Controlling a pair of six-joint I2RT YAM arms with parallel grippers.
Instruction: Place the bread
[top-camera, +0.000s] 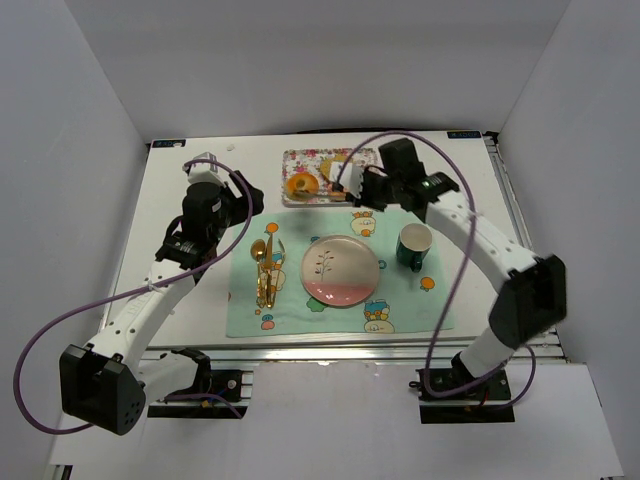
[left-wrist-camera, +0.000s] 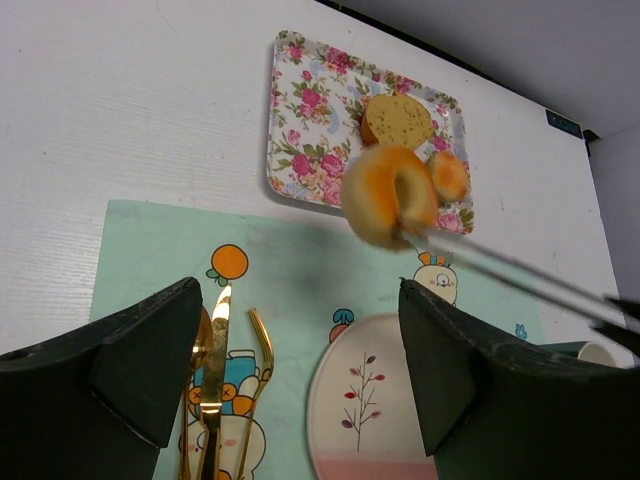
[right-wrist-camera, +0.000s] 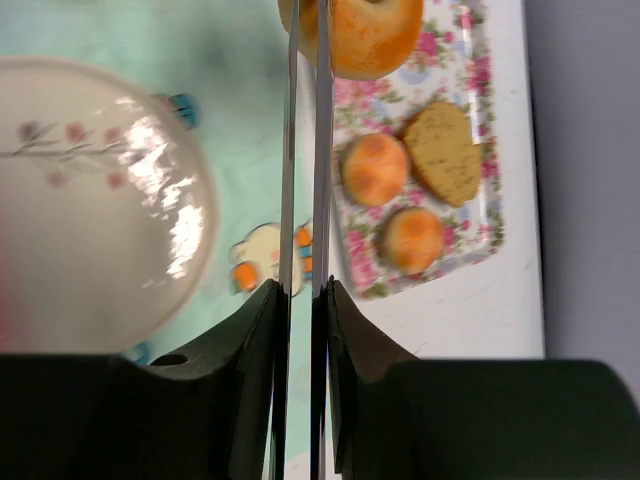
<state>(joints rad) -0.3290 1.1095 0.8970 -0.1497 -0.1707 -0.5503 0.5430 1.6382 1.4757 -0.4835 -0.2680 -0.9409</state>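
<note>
My right gripper (top-camera: 362, 188) is shut on a pair of thin metal tongs (right-wrist-camera: 303, 150). The tongs' tips pinch a ring-shaped golden bread (top-camera: 300, 186). The bread hangs over the near edge of the floral tray (top-camera: 322, 157). It also shows in the left wrist view (left-wrist-camera: 388, 195) and at the top of the right wrist view (right-wrist-camera: 365, 30). The pink-and-white plate (top-camera: 340, 270) lies bare on the placemat, nearer than the bread. My left gripper (top-camera: 250, 196) is open and empty, hovering above the placemat's left part (left-wrist-camera: 300, 370).
Three more breads lie on the tray (right-wrist-camera: 490, 200): a flat brown one (right-wrist-camera: 443, 150) and two small buns (right-wrist-camera: 375, 168). Gold cutlery (top-camera: 265, 270) lies left of the plate. A green mug (top-camera: 414, 246) stands right of it. White walls enclose the table.
</note>
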